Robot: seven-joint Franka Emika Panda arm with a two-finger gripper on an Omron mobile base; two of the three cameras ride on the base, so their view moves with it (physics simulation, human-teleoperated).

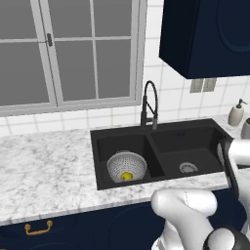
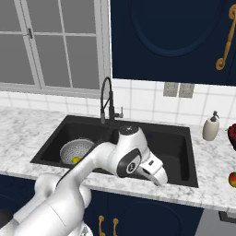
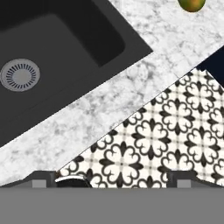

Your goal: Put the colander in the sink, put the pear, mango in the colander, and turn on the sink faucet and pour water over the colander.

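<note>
Patterned floor tiles point(image 3: 175, 131) sit nearest in the hand view, w/ the marble counter edge point(image 3: 109, 100) and the right basin's drain point(image 3: 19, 74) beyond. Gripper's fingertips barely peek at the bottom edge there, well apart, so it looks open; nothing visibly held.

Colander point(image 1: 126, 166) sits in the left basin of the sink point(image 1: 161, 129), w/ one yellow fruit point(image 1: 126, 176) inside, prob. the pear. Second fruit, red-green, looks like the mango point(image 2: 233, 179), lies on the counter at far right, past the soap dispenser point(image 2: 211, 126); hand view catches it at the top edge point(image 3: 191, 4). Faucet point(image 1: 149, 105) stands behind the divider between basins, no water visible.

Step in hand, as I read it: fetch the mango. Arm's wrist point(image 2: 152, 168) hangs over the front counter lip by the right basin, well apart from the fruit.

To do it well:
- swing right and fwd until the mango centres in the hand view
- open wide, descend straight from above
- round fruit may roll off toward the floor, so close gently across its widest part
- lift clear of the sink rim before crossing to the colander
</note>
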